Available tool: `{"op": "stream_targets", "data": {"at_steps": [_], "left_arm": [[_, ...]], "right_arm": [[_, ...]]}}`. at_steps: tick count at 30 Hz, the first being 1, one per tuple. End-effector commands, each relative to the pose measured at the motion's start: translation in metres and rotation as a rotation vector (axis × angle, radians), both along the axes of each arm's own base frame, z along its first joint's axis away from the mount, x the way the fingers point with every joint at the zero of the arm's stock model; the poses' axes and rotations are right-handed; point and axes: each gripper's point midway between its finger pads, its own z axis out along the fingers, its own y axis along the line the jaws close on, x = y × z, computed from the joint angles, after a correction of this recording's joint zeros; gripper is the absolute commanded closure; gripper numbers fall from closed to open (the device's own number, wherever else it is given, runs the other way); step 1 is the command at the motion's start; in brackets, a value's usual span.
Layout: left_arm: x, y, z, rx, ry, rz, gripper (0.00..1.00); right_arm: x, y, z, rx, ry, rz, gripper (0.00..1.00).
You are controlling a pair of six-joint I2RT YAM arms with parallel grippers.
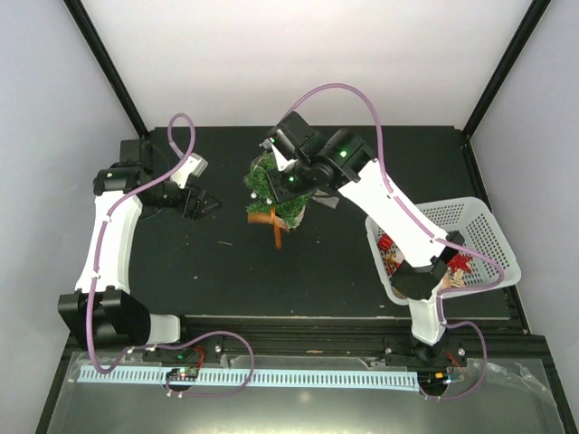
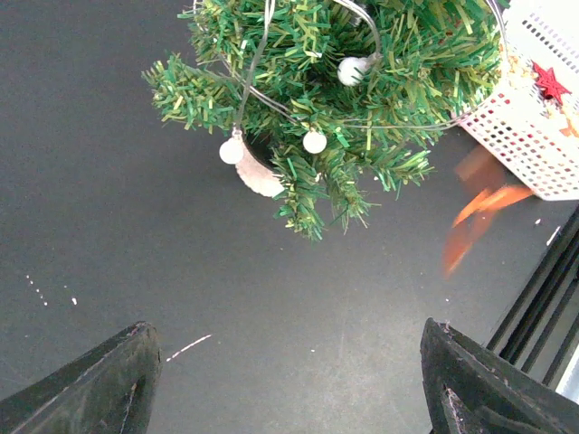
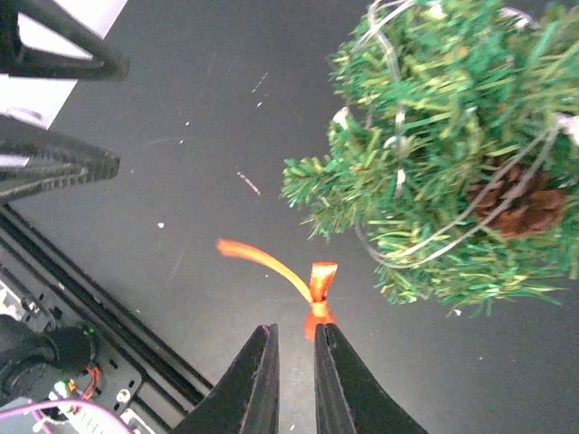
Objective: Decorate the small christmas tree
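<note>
The small christmas tree [image 1: 271, 192] stands mid-table in its white pot [image 2: 261, 176], strung with a silver wire, white balls [image 2: 315, 142] and a pine cone [image 3: 520, 203]. An orange ribbon bow [image 3: 317, 289] hangs beside the tree's lower branches [image 3: 434, 181], its tail trailing down over the mat [image 1: 277, 233]. My right gripper [image 3: 296, 327] is just behind the bow with its jaws a narrow gap apart. The bow touches the tip of one finger only, with dark mat showing in the gap. My left gripper [image 1: 206, 205] hovers wide open left of the tree [image 2: 344, 72], holding nothing.
A white mesh basket [image 1: 488, 226] sits at the right edge of the table, partly under the right arm, with red ornaments [image 1: 391, 253] inside. It also shows beside the tree as a basket wall [image 2: 534, 136]. Black frame rails [image 3: 63, 63] run along the table's edges.
</note>
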Motion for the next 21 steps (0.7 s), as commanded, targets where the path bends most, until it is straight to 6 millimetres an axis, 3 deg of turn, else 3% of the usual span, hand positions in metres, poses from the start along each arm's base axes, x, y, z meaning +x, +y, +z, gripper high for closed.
{"op": "stream_targets", "data": {"at_steps": [1, 6, 9, 14, 18, 21], "left_arm": [[-0.001, 0.003, 0.008, -0.002, -0.038, -0.008, 0.21], [-0.001, 0.001, 0.005, -0.023, -0.025, -0.008, 0.21], [-0.004, -0.003, 0.003, -0.043, -0.021, -0.035, 0.21], [-0.031, -0.039, -0.011, -0.024, 0.013, -0.244, 0.23], [-0.049, -0.056, -0.059, 0.193, 0.065, -0.402, 0.27], [-0.061, -0.061, -0.089, 0.247, 0.150, -0.454, 0.32]], "right_arm": [[-0.017, 0.015, -0.008, -0.013, 0.023, 0.080, 0.85], [-0.010, 0.028, -0.028, -0.024, 0.029, 0.073, 0.85], [0.000, 0.022, -0.037, -0.072, 0.007, 0.026, 0.85], [0.008, -0.021, -0.037, -0.129, -0.045, -0.140, 0.86], [0.010, -0.071, -0.023, -0.035, -0.055, -0.292, 0.84], [0.005, -0.099, -0.013, 0.029, -0.075, -0.348, 0.82]]}}
